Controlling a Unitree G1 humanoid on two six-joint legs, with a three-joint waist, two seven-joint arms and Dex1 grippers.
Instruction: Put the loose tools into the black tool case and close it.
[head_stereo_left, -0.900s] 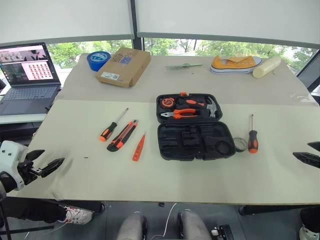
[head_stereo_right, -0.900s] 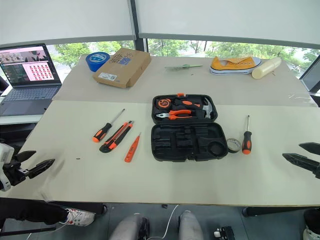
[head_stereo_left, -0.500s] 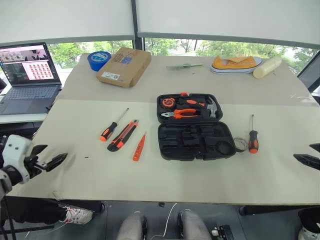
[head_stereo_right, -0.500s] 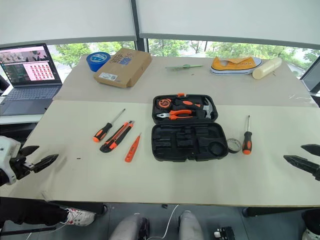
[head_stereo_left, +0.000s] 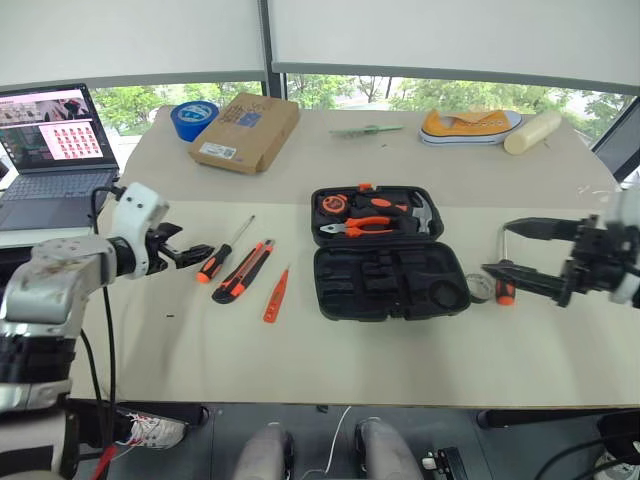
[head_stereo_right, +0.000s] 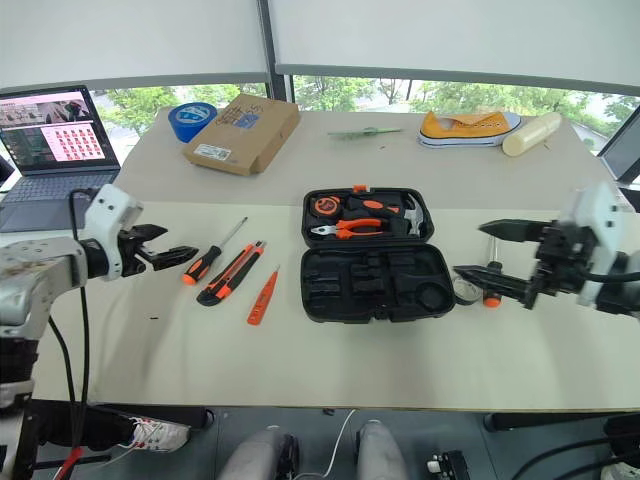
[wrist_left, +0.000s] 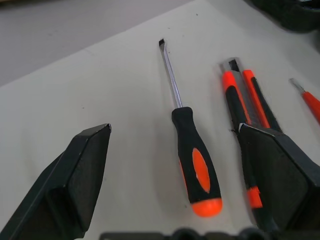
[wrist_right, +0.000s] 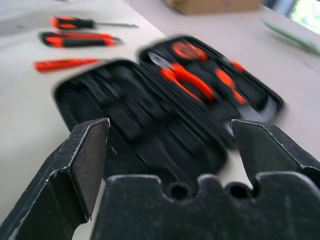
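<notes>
Both grippers have moved in from the bench edges, jaws wide apart: left gripper (head_stereo_left: 190, 252) by a screwdriver (head_stereo_left: 222, 253), right gripper (head_stereo_left: 512, 248) over another screwdriver (head_stereo_left: 505, 290). Black tool case (head_stereo_left: 390, 280) lies open between.

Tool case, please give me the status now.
Both pincers open, empty: left pincer at screwdriver, right pincer near tape ring. Black tool case open, four tools loose outside. Nothing in the way.
</notes>
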